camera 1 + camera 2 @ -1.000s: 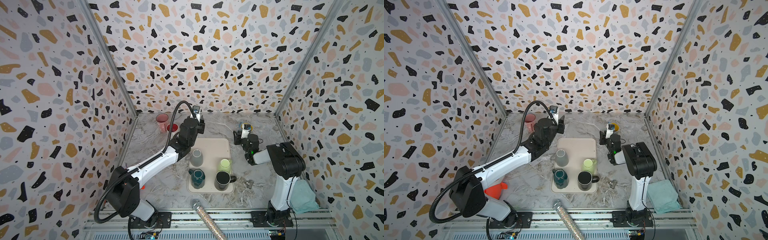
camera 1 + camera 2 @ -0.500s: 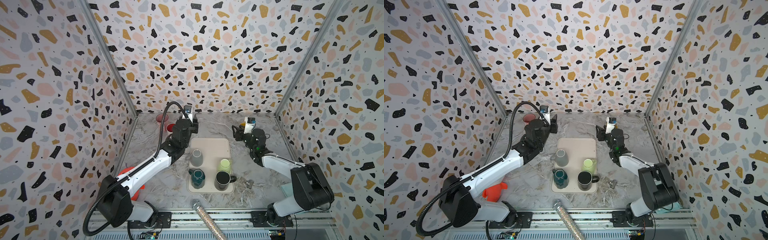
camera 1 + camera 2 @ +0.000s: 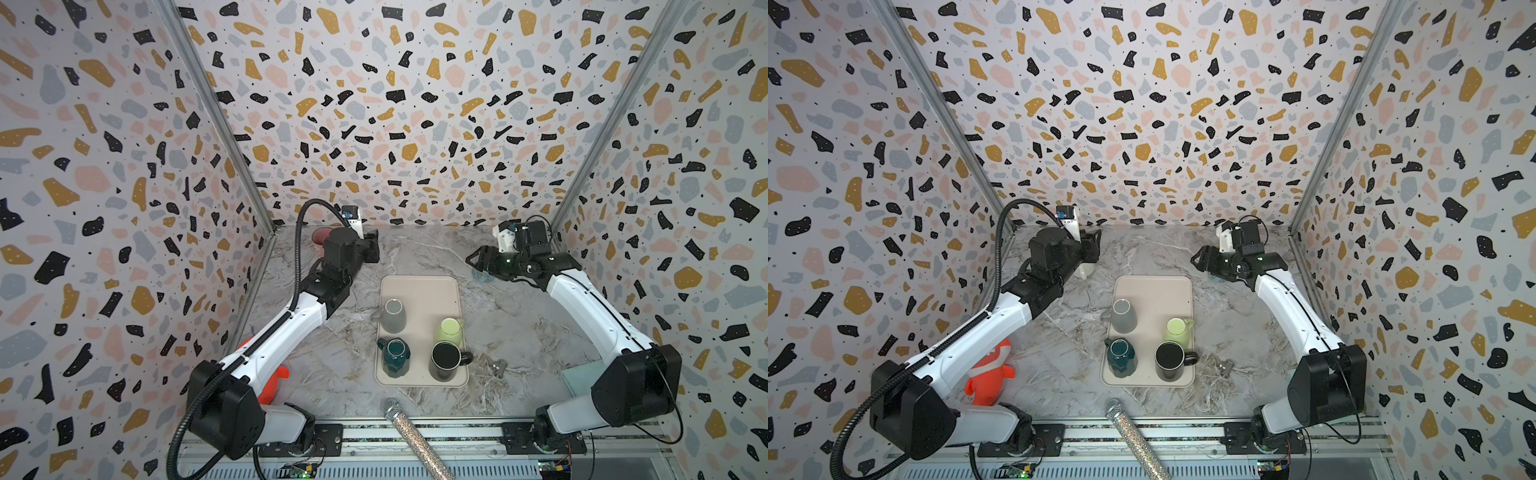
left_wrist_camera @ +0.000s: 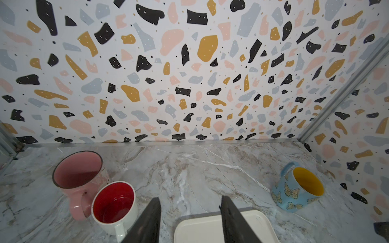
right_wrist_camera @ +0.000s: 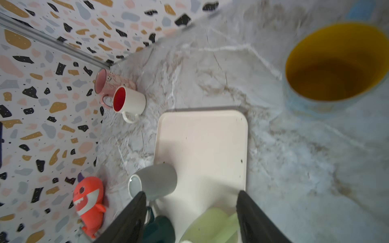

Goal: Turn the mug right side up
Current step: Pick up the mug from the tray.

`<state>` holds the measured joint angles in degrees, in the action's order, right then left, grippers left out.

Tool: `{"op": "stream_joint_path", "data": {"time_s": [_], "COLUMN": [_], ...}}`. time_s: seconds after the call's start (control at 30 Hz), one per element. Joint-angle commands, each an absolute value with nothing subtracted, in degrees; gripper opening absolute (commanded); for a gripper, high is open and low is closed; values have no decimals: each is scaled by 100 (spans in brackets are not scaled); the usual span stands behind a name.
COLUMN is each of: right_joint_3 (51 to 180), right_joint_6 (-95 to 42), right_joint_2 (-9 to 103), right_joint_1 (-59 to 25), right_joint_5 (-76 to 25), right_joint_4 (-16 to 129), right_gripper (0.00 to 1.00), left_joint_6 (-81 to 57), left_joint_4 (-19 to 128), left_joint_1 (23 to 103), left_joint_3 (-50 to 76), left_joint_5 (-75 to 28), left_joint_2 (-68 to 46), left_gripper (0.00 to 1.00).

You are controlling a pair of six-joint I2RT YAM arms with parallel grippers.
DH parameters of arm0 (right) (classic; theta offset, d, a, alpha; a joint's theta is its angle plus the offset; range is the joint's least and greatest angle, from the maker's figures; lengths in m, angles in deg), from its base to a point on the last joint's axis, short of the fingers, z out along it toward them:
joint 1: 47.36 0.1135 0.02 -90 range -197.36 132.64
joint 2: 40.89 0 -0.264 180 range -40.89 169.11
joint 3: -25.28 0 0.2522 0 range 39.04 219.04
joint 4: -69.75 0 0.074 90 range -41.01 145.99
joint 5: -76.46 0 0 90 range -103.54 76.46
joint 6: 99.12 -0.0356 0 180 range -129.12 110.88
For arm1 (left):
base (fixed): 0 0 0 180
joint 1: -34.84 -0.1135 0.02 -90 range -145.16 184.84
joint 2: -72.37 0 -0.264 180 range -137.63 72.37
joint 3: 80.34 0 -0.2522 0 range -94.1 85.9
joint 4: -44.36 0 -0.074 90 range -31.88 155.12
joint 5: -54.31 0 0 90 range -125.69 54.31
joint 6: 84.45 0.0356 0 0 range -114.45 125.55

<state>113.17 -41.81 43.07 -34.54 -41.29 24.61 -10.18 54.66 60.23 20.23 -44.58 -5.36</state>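
Three mugs stand upside down on the cream tray (image 3: 419,291): a grey mug (image 3: 392,316), a light green mug (image 3: 449,330) and a teal mug (image 3: 392,355). A black mug (image 3: 444,359) beside them is upright. At the back right a blue butterfly mug (image 4: 294,189) with a yellow inside stands mouth up on the table. My right gripper (image 3: 471,259) hovers just past it, open and empty, and mostly hides it in both top views. My left gripper (image 3: 372,249) is open and empty at the back left, over the tray's far edge.
A pink mug (image 4: 77,168) and a white mug with a red inside (image 4: 114,202) stand upright in the back left corner. An orange toy (image 3: 988,370) sits by the left arm's base. A glitter microphone (image 3: 411,436) lies at the front edge, and a teal cloth (image 3: 577,378) lies at the front right.
The right jaws have opened wider and that arm has stretched out low, its gripper now pointing toward the middle. The left gripper has drifted a little toward the back left.
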Motion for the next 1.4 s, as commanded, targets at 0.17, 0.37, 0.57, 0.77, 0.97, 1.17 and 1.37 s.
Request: {"op": "stream_joint_path", "data": {"time_s": [0.17,0.37,0.57,0.77,0.97,1.17,1.37], "right_joint_3": [10291,9745,9294,8863,8701,8496,8461], "right_joint_6": [-5321,-5635,-6004,-6435,-6710,-7003,-7122], "right_joint_2": [4187,4323,4425,4469,4539,4609,4697], "right_joint_1": [-3745,-3917,-3918,-3900,-3903,-3892,-3892], "right_joint_5": [-5827,-6319,-6717,-6945,-6949,-7055,-7082], "right_joint_4": [2039,2175,2560,3091,3558,3997,4250], "right_gripper": [56,55,54,53,51,50,50], "left_joint_6": [-1330,-1508,-1555,-1598,-1625,-1581,-1597], "left_joint_4": [5692,5672,5684,5690,5687,5750,5760], "left_joint_1": [5945,5940,5944,5936,5943,5929,5927], "left_joint_3": [1813,1781,1753,1761,1774,1766,1768], "left_joint_5": [-3972,-3810,-3712,-3684,-3662,-3675,-3674], "left_joint_2": [-549,-675,-751,-762,-789,-787,-817], "left_gripper": [47,47,47,47,47,47,47]}}
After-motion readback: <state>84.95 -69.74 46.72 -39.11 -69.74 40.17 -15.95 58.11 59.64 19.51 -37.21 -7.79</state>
